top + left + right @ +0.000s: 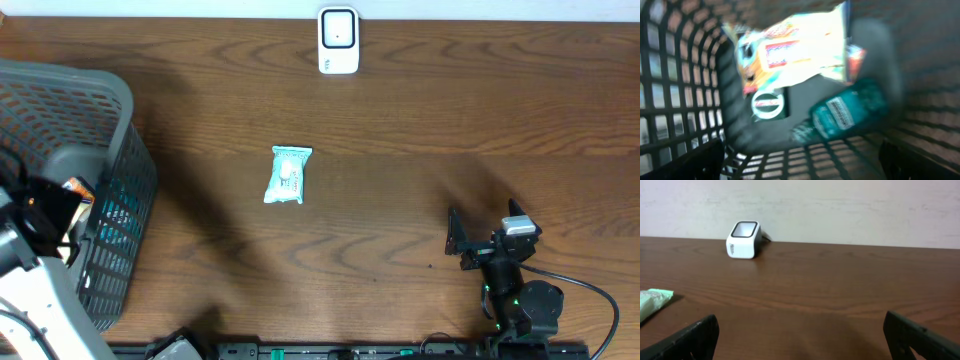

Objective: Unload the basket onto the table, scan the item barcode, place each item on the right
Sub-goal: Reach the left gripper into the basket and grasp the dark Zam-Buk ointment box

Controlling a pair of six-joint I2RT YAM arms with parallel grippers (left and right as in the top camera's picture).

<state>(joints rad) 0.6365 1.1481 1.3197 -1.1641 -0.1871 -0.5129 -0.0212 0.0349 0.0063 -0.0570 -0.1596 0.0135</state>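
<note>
Item position: a pale green pouch (pixel 288 175) lies flat on the bare table (pixel 420 120), mid-field, well apart from both arms.
Item axis: its long side runs toward and away from the rig, slightly tilted, with one short end facing the scanner (pixel 338 42) at the far edge.
Bearing from right gripper (pixel 802 342): the pouch sits ahead and to the left, just inside the left edge of the wrist view, and the scanner is beyond it and to its right.
Nearer arm: the right, in my judgement.
Right gripper state: jaws spread wide, nothing between them.
Right arm pose: folded low at the near edge, wrist level, looking across the tabletop.
Left gripper (pixel 805 167) state: jaws apart, holding nothing.
Left arm pose: pitched down over the basket (pixel 120 100), above a teal bottle (pixel 845 112) and a snack pack (pixel 795 47).
Reservation: the left wrist view is blurred, so I cannot tell whether any barcode faces up there.
</note>
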